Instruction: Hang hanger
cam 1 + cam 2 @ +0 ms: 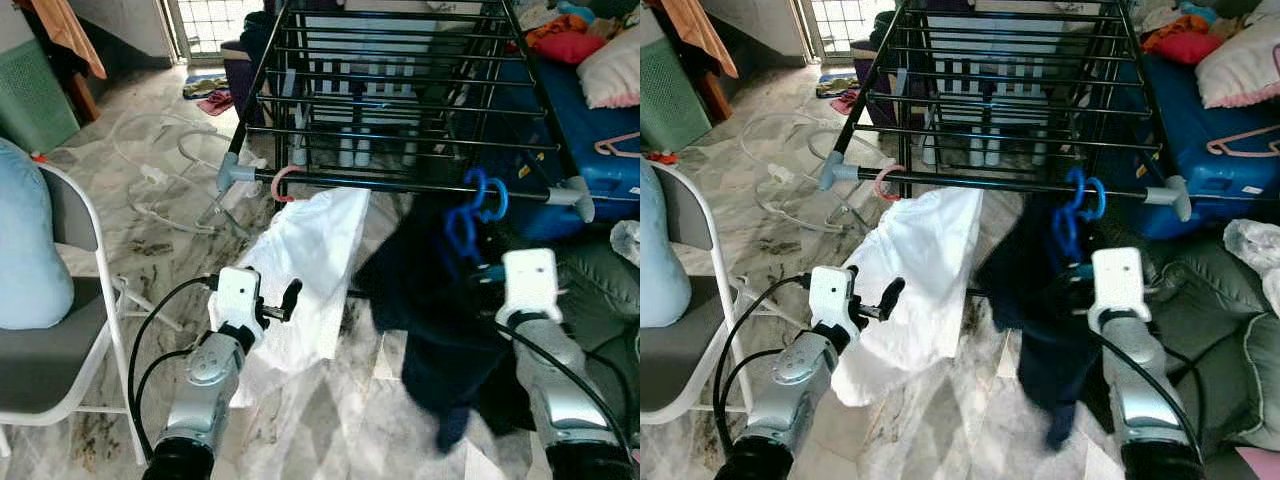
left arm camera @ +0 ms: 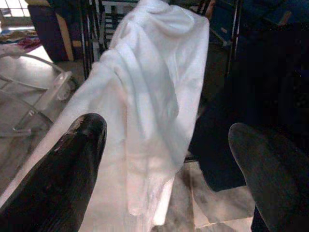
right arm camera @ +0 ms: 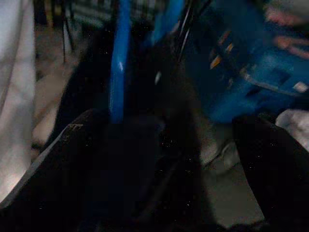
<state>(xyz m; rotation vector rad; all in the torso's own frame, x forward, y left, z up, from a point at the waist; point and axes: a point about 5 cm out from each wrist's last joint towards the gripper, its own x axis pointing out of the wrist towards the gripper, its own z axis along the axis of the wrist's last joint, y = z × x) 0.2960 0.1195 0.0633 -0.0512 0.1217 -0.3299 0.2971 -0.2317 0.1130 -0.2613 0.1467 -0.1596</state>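
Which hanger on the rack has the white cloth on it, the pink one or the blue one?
The pink hanger, hooked on the left part of the drying rack, carries the white cloth. The blue hanger further right carries dark clothing.

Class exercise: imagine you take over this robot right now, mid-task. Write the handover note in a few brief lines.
Right gripper: raised at the dark garment on the blue hanger; grip state unclear.
Left gripper: open, empty, near the white garment.
Done: white garment on its pink hanger hangs from the drying rack; blue hook looks over the front bar.
Left: confirm hook seated, withdraw.
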